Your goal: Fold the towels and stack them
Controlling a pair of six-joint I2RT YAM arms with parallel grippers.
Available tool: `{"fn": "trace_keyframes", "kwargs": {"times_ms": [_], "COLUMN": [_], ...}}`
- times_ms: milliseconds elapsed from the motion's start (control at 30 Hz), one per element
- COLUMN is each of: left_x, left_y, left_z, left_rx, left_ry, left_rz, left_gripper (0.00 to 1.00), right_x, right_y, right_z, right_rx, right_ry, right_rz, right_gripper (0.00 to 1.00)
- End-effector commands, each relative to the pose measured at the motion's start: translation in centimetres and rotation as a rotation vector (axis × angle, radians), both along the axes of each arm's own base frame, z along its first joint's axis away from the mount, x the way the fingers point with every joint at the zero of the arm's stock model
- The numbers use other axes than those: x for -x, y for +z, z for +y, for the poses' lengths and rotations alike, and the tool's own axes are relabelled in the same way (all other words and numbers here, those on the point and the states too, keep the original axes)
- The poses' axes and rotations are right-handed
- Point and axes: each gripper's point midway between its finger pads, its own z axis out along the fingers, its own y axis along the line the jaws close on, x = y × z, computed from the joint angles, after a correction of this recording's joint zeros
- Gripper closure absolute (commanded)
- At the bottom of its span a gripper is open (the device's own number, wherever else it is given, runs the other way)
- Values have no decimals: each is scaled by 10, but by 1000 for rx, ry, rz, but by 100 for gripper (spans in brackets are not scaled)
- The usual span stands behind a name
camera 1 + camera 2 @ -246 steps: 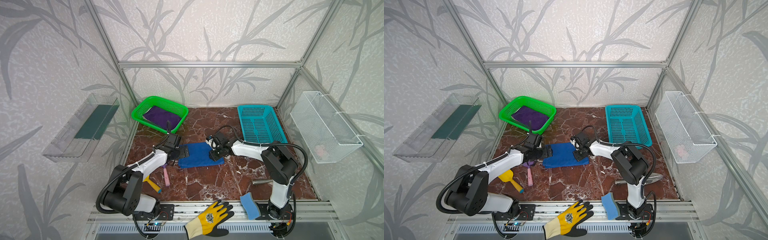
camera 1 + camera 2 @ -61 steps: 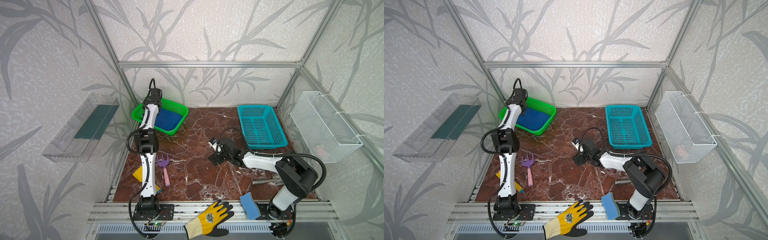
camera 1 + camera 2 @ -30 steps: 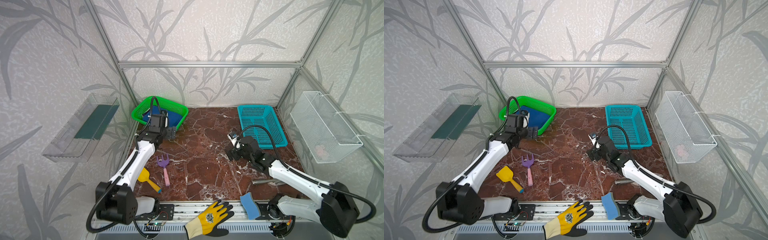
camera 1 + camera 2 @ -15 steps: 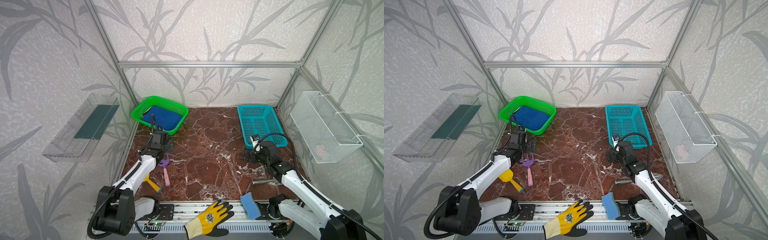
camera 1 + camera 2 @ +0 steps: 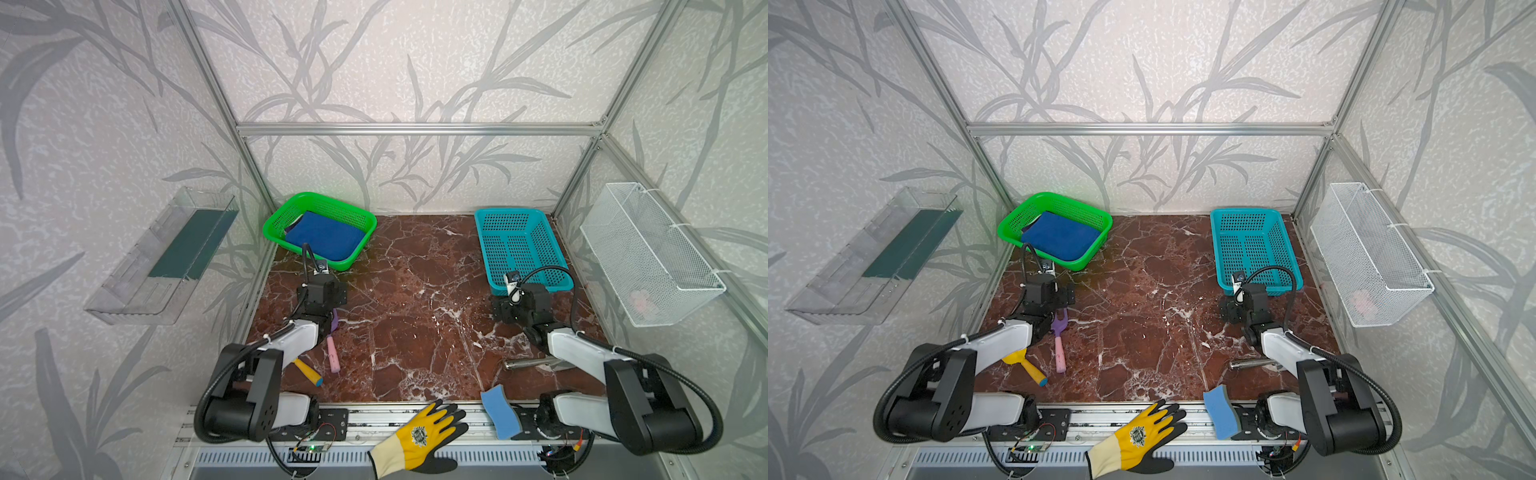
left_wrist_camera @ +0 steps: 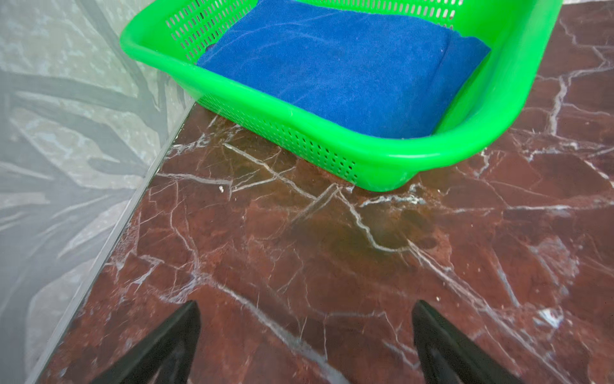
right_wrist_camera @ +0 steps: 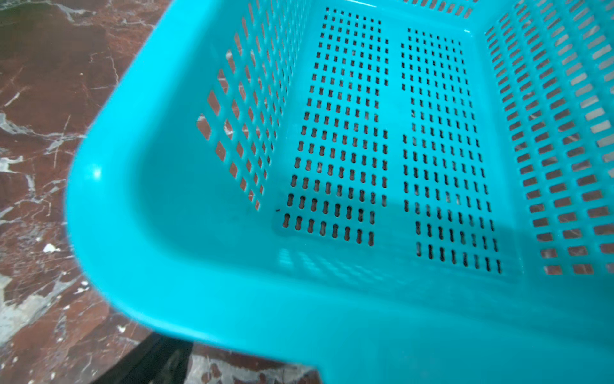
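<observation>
— Where do we find the towels?
— We see the royal blue towel (image 5: 322,241) lying folded flat in the green basket (image 6: 292,114) at the back left of the surface (image 5: 415,311). A dark edge shows under one corner.
— And our pincers?
— Our left pincer (image 6: 307,307) hangs just in front of that basket, jaws apart, holding nothing. Our right pincer (image 5: 505,309) sits at the near rim of the teal basket (image 5: 519,249), jaws spread wide and empty.
</observation>
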Motion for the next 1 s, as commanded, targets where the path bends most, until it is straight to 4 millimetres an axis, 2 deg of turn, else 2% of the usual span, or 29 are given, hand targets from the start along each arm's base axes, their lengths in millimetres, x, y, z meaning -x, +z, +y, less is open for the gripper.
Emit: {"fn": "trace_keyframes", "kwargs": {"times_ms": [0, 267, 333, 433, 567, 600, 733, 833, 967], "left_x": [-19, -32, -33, -28, -25, -25, -27, -27, -27], "left_y": [18, 21, 13, 12, 9, 7, 8, 7, 7], "left_z": [4, 21, 29, 30, 22, 19, 17, 17, 18], "left_rx": [26, -2, 26, 43, 43, 59, 54, 61, 59], "left_ry": [11, 18, 35, 37, -22, -38, -55, -53, -52], "left_rz": [-93, -180, -193, -197, -267, -241, -262, -250, -253], "left_gripper": [1, 1, 1, 1, 1, 1, 1, 1, 1], "right_x": [-32, -45, -49, -51, -45, -44, -38, -36, -32], "right_y": [42, 48, 45, 45, 50, 52, 51, 52, 51], "right_z": [6, -5, -4, -2, -2, -1, 14, 14, 31], "right_rx": [-21, -20, -26, -38, -51, -53, -68, -87, -114], "right_ry": [30, 5, 9, 16, 18, 23, 114, 104, 201], "right_rz": [-210, -269, -247, -245, -291, -299, -300, -302, -295], "right_gripper": [1, 1, 1, 1, 1, 1, 1, 1, 1]}}
